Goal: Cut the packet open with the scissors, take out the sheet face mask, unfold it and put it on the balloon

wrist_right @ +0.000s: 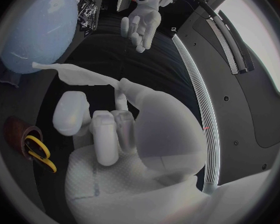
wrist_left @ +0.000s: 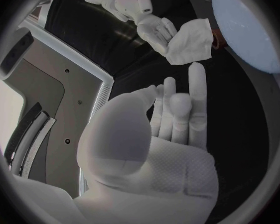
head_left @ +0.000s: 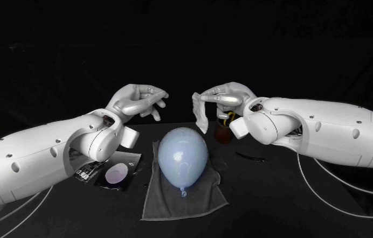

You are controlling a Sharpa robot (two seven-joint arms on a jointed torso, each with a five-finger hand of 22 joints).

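Observation:
My right hand (head_left: 225,95) pinches the white folded sheet mask (head_left: 202,114) at its top edge, and the mask hangs above the far end of the balloon. The pale blue balloon (head_left: 182,160) lies on a grey towel (head_left: 159,203) at mid table. In the left wrist view the right hand (wrist_left: 155,30) holds the mask (wrist_left: 190,40) next to the balloon (wrist_left: 249,25). My left hand (head_left: 140,100) hovers to the left of the mask, loosely curled and holding nothing. In the right wrist view the mask (wrist_right: 84,74) sticks out from the right hand (wrist_right: 115,129) toward the balloon (wrist_right: 37,30).
The dark packet (head_left: 116,173) lies left of the towel, under my left forearm. Yellow-handled scissors (wrist_right: 37,152) stand in a brown cup (wrist_right: 18,132), seen behind my right wrist as the cup (head_left: 223,134). A small dark strip (head_left: 250,157) lies right of the balloon.

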